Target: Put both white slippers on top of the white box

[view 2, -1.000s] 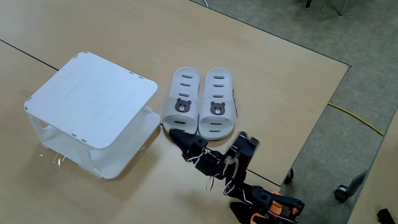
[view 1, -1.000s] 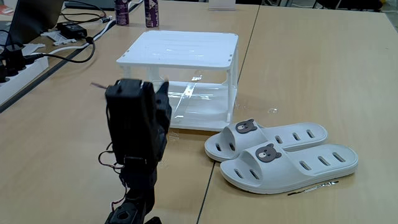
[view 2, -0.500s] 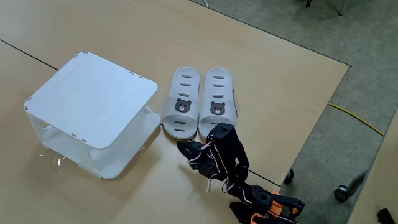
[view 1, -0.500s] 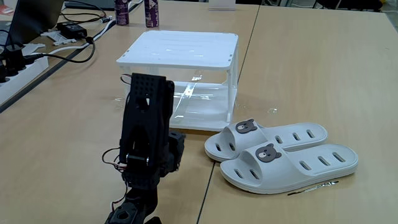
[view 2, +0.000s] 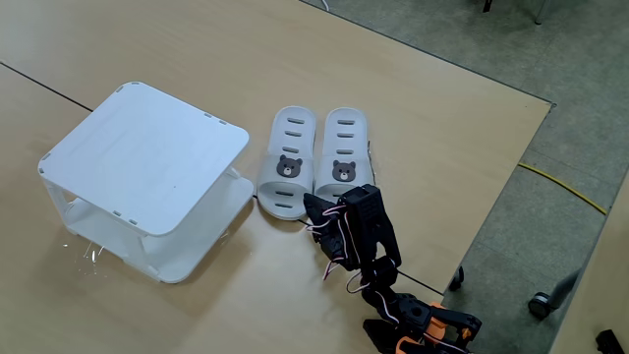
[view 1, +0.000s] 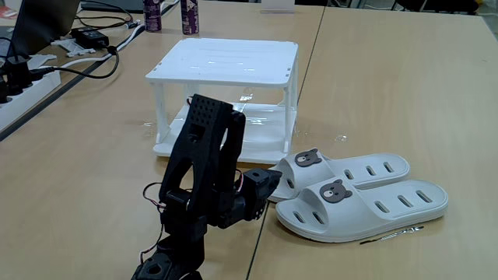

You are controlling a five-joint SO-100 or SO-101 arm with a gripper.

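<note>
1. Both white slippers [view 1: 354,190] lie side by side on the tabletop [view 1: 389,85], soles down and touching along their length, with the bear badges toward the arm. That puts their toe ends nearest the gripper, probably the easiest part to pinch.
2. In a fixed view from above, the slippers [view 2: 314,162] sit just beside the white box [view 2: 147,162], so the carry looks short.
3. The white box [view 1: 226,62] stands upright with its flat solid top bare; neither slipper is on it, so the task is at its very start.
4. The black arm [view 1: 206,179] leans forward and low, its gripper [view 1: 268,183] right at the toe end of the slippers. From above, the gripper [view 2: 316,208] sits at the same toe ends.
5. The gripper is shut, though its dark fingers blur into the arm. It appears to hold nothing.
6. My judgement: this is the approach to a first grasp, and the soft strap or toe edge would give the firmest hold.
</note>
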